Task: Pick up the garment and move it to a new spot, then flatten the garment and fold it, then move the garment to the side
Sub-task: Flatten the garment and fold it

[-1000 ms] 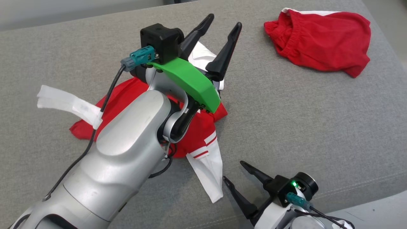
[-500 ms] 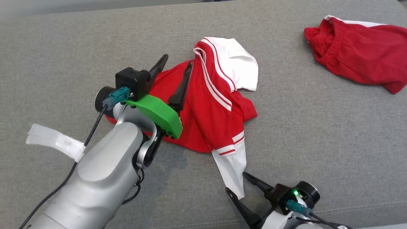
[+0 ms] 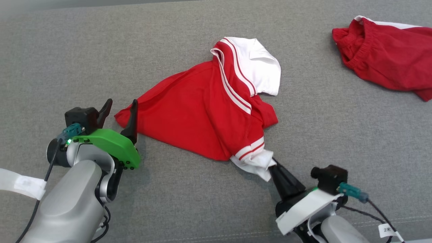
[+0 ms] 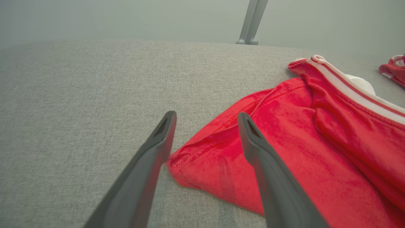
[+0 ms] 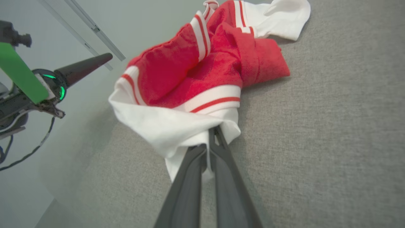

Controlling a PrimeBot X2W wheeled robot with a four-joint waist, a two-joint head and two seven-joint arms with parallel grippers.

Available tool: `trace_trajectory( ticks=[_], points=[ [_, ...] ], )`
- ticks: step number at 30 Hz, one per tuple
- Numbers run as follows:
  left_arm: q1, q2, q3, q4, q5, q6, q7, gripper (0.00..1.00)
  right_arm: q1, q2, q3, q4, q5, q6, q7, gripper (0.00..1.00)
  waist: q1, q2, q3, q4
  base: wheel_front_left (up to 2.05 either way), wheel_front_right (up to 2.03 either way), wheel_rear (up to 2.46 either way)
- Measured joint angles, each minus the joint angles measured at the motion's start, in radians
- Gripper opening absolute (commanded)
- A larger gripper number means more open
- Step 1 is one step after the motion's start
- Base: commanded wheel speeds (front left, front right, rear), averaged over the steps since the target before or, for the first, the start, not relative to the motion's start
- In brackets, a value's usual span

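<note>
The garment (image 3: 202, 118), a red shirt with white sleeves and red-and-white striped trim, lies crumpled on the grey fabric surface (image 3: 67, 60), near the middle of the head view. Its red body spreads toward the robot's left and tapers to a hem corner (image 3: 118, 117). The far sleeve (image 3: 261, 72) is folded over at the garment's far edge. The near sleeve (image 3: 256, 161) is bunched at the edge closest to the robot.

The right gripper (image 3: 272, 166) has its fingers pressed together on the white cloth of the near sleeve. In the right wrist view, the cloth gathers in folds around the tips of the right gripper (image 5: 213, 133) and a loose flap hangs beside them.

The left gripper (image 3: 121, 103) sits just beside the hem corner with its fingers spread wide and holds nothing. In the left wrist view, the hem corner (image 4: 177, 164) lies between the fingers of the left gripper (image 4: 207, 117); one finger is over red cloth and the other over bare surface. Contact with the cloth cannot be determined. A green cover (image 3: 111, 145) sits on this wrist.

A pair of red shorts (image 3: 381, 60) with an elastic waistband lies at the far right, well apart from the garment.
</note>
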Motion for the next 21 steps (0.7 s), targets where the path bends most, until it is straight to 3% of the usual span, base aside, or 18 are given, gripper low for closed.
trace_trajectory(
  ticks=[5, 10, 16, 21],
  points=[
    [0.011, -0.017, 0.026, 0.012, -0.033, 0.001, -0.005, 1.0, -0.01, 0.001, -0.107, -0.176, 0.262, 0.009, -0.001, 0.0, 0.0, 0.0, -0.007, -0.031, 0.0, 0.0, 0.0],
    [0.015, -0.08, 0.019, 0.013, -0.034, 0.001, -0.008, 1.0, -0.044, -0.015, -0.144, -0.32, 0.419, 0.009, 0.034, 0.0, 0.0, 0.0, -0.021, -0.028, 0.0, 0.0, 0.0],
    [0.025, -0.108, 0.028, 0.019, -0.034, 0.001, -0.008, 1.0, -0.086, -0.057, -0.207, -0.522, 0.667, 0.009, 0.115, 0.0, 0.0, 0.0, -0.032, -0.006, 0.0, 0.0, 0.0],
    [0.047, -0.129, 0.045, 0.023, -0.04, 0.001, -0.009, 1.0, -0.12, -0.101, -0.255, -0.624, 0.77, 0.009, 0.209, 0.0, 0.0, 0.0, -0.045, 0.016, 0.0, 0.0, 0.0]
  ],
)
